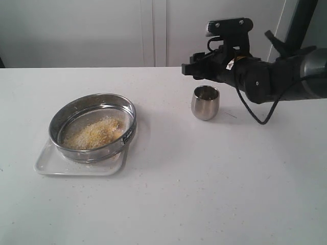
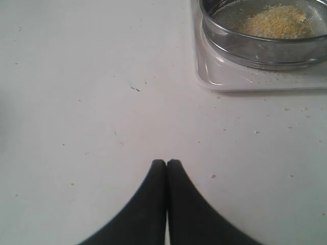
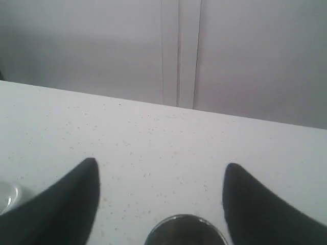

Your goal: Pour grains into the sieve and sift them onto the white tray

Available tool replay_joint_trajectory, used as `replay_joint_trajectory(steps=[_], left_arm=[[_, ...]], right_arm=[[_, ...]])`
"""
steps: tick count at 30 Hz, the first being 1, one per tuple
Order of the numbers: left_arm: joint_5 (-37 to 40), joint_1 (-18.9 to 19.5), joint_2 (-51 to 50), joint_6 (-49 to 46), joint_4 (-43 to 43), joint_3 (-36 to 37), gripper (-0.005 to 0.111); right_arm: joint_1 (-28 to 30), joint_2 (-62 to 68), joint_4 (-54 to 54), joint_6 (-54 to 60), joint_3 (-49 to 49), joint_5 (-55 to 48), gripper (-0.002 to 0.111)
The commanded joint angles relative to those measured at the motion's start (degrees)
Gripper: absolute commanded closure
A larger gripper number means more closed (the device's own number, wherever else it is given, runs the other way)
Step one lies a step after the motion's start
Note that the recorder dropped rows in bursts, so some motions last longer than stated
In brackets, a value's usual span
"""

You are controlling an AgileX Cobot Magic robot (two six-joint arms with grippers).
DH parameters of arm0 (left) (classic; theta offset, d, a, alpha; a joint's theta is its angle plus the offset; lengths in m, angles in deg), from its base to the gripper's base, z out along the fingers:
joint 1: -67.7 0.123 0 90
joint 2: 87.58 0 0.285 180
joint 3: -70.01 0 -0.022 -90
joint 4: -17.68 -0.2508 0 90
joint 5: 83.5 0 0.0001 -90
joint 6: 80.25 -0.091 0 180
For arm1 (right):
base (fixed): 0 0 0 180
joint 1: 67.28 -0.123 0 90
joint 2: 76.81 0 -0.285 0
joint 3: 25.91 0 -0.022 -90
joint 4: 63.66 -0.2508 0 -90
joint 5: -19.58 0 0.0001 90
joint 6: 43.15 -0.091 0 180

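Note:
The round steel sieve point(image 1: 93, 126) rests on the white tray point(image 1: 51, 166) at the left, with a heap of yellow and whitish grains point(image 1: 94, 133) on its mesh. In the left wrist view the sieve point(image 2: 265, 43), grains point(image 2: 278, 21) and tray point(image 2: 219, 81) lie some way beyond my left gripper point(image 2: 166, 163), whose fingers are shut together with nothing between them. My right gripper point(image 1: 196, 69) hovers open just above the small steel cup point(image 1: 205, 102). The cup's rim point(image 3: 185, 230) shows below the gap between the right gripper point(image 3: 161, 171) fingers, untouched.
The white tabletop point(image 1: 214, 178) is speckled with stray grains around the tray. A pale wall with a vertical seam point(image 1: 153, 30) runs behind the table's far edge. The right arm's black cable point(image 1: 255, 112) hangs near the cup.

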Motion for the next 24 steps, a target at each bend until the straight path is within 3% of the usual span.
replay_joint_trajectory(steps=[1, 4, 5, 15, 24], left_arm=[[0.43, -0.37, 0.23, 0.24, 0.13, 0.52, 0.107], [0.43, -0.37, 0.23, 0.24, 0.13, 0.52, 0.107], [0.43, -0.37, 0.23, 0.24, 0.13, 0.52, 0.107], [0.43, -0.37, 0.23, 0.24, 0.13, 0.52, 0.107], [0.43, -0.37, 0.23, 0.24, 0.13, 0.52, 0.107]], right_arm=[[0.39, -3.93, 0.08, 0.27, 0.33, -9.8, 0.076], [0.39, -5.67, 0.08, 0.27, 0.33, -14.39, 0.106], [0.39, -6.08, 0.08, 0.27, 0.33, -15.41, 0.108], [2.03, -11.71, 0.08, 0.27, 0.33, -31.94, 0.108], [7.4, -21.31, 0.14, 0.27, 0.33, -59.51, 0.108]])
